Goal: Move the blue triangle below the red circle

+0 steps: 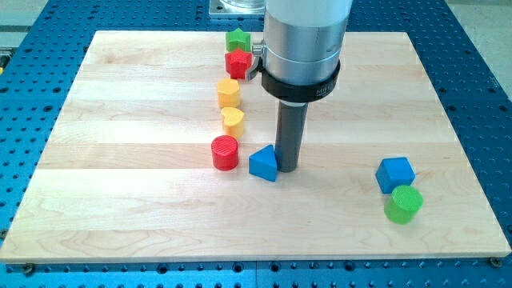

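Pale wooden counter (120, 216): near right, a green cylinder (402, 204) and blue cube (395, 173) sit idle. There is no pincer; my tip (287, 167) touches the blue triangle's (262, 164) right side, the triangle just right of the red circle (225, 152), seemingly to nudge it near-left

The blue triangle (262, 164) lies flat on the table near the middle of the view, one corner pointing toward the view's top. The red circle (225, 152), a short upright cylinder, stands just beside it on the view's left, slightly higher, with a narrow gap between them.
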`<action>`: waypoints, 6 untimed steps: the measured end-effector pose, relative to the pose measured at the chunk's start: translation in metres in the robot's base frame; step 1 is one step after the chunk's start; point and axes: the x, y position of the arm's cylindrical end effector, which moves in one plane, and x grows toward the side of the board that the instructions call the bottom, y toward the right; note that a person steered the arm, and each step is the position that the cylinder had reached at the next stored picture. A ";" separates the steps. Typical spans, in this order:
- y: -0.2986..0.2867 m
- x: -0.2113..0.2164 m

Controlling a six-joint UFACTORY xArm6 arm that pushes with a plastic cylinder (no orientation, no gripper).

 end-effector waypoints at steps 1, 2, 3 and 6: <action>-0.009 0.011; -0.035 0.012; -0.055 0.020; -0.003 0.073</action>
